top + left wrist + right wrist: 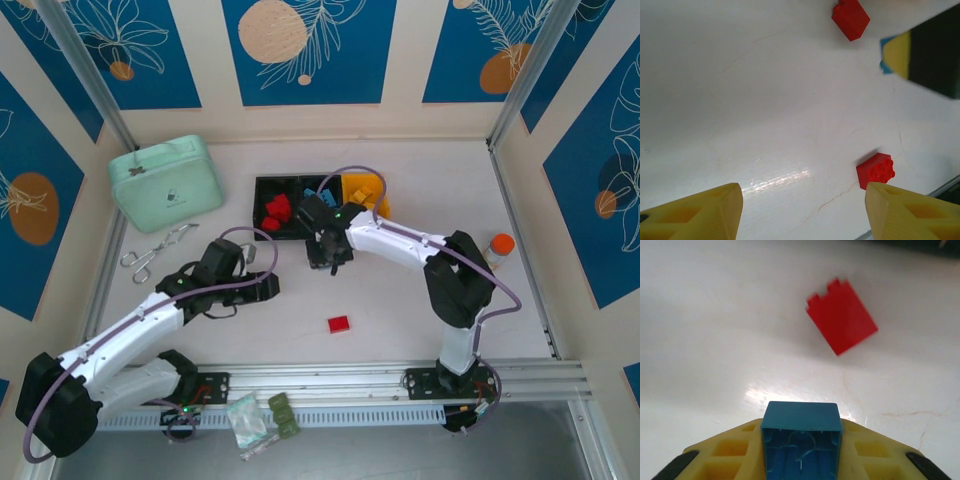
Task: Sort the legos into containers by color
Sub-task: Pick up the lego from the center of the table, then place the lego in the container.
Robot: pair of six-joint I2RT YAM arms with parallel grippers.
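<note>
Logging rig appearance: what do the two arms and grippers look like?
Both arms have white shells with black joints; a lavender cable loops along the left arm and the right arm. The left gripper and right gripper carry yellow-orange fingers with hollow pockets.

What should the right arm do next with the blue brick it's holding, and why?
Probably lift the brick straight up and swing it over the middle bin. The right tool is shut on the blue brick, so the grasp looks done, and that bin, in the row just beyond the tool, already holds blue pieces.
</note>
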